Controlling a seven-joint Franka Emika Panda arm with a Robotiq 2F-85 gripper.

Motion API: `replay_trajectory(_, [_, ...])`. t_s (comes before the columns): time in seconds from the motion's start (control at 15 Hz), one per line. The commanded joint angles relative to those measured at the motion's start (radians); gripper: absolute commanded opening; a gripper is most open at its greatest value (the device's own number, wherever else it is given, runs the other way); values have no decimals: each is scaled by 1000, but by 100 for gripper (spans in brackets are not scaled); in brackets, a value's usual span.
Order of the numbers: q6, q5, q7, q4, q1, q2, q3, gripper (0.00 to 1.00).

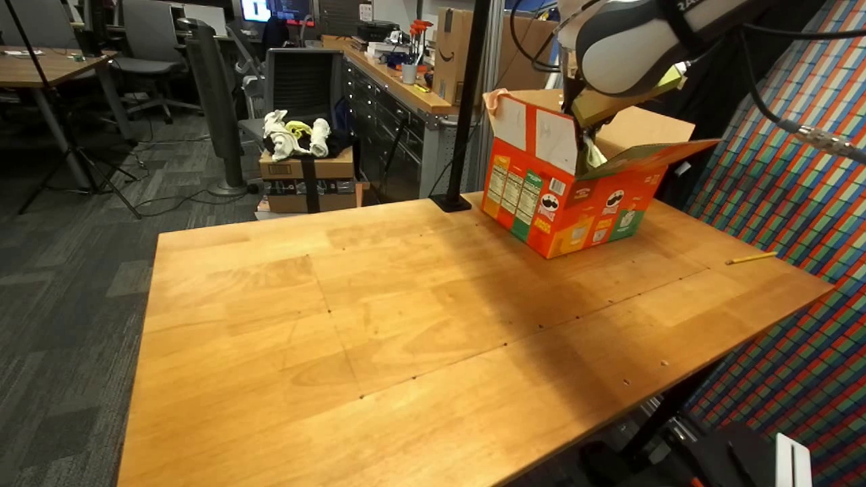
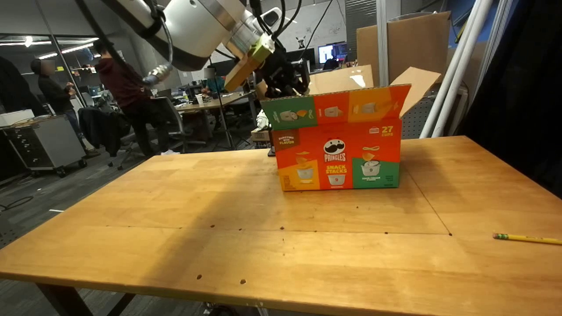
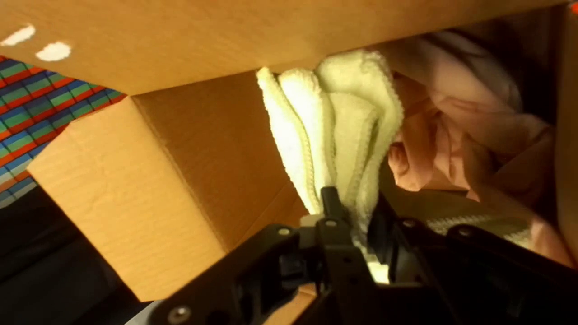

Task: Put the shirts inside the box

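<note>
Wrist view, centre of the frame: the gripper (image 3: 356, 210) is pinching a pale yellow cloth (image 3: 325, 131), presumably one of the shirts, whose hemmed layers are fanning beyond the fingertips (image 3: 331, 198) toward the top; gripping a gathered bunch is probably serving to let the folds fall together. At right, a pink cloth (image 3: 451, 135) is lying crumpled inside the box (image 2: 336, 153), which, from where I am standing, is resting upright on the table (image 2: 307, 263), just right of centre in an exterior view. Its cardboard flaps (image 3: 126, 194) are standing outward, evidently to leave the mouth free. In an exterior view, upper right of the frame, the arm (image 1: 622, 54) is leaning over that mouth, so the pale yellow cloth is hanging between the flaps; how deep it is reaching I cannot tell. The next move is seemingly calling for release, though a fold could be clinging to a fingertip.
</note>
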Motion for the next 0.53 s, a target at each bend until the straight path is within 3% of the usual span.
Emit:
replay_trajectory(0.0, [-11, 4, -3, -4, 11, 0, 1, 28])
replay_trajectory(0.13, [-20, 5, -1, -7, 18, 0, 7, 44])
replay_trajectory(0.47, [-25, 5, -1, -7, 19, 0, 7, 46])
